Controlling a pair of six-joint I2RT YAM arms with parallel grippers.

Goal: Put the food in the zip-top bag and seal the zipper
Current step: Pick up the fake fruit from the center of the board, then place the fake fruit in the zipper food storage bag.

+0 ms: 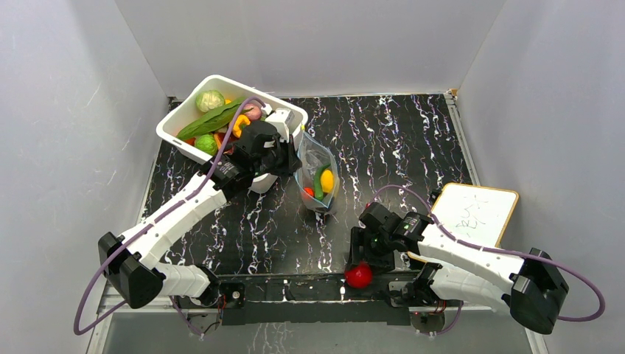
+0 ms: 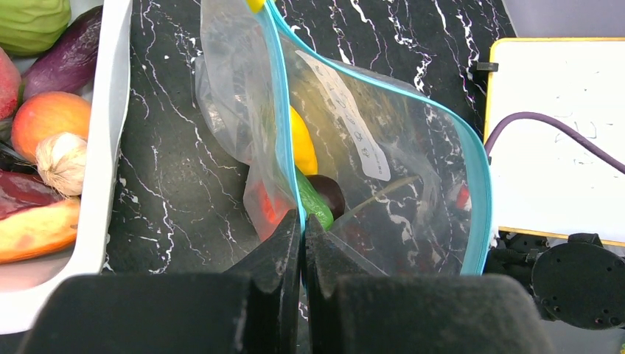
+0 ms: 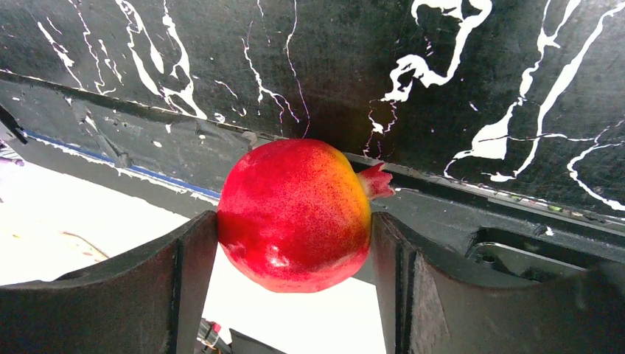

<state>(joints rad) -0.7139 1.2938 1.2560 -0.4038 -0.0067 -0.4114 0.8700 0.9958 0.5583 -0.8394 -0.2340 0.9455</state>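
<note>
White label [image 2: 351, 118] on zip-top bag [image 2: 424, 173]: faint print, perhaps digits, unreadable.

The left claw [image 2: 303, 225] pinches the zip-top bag [image 2: 402, 184] at its blue zipper [image 2: 282, 147], food [image 2: 302, 144] inside, white tub [image 2: 107, 133] alongside.

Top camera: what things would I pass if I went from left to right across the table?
Tub, bag, pomegranate, whiteboard.

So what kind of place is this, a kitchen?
Likely a robot test booth: plain grey walls box in a black marbled table, left arm and right arm bolted at its edge, toy-looking food in a white tub.
</note>
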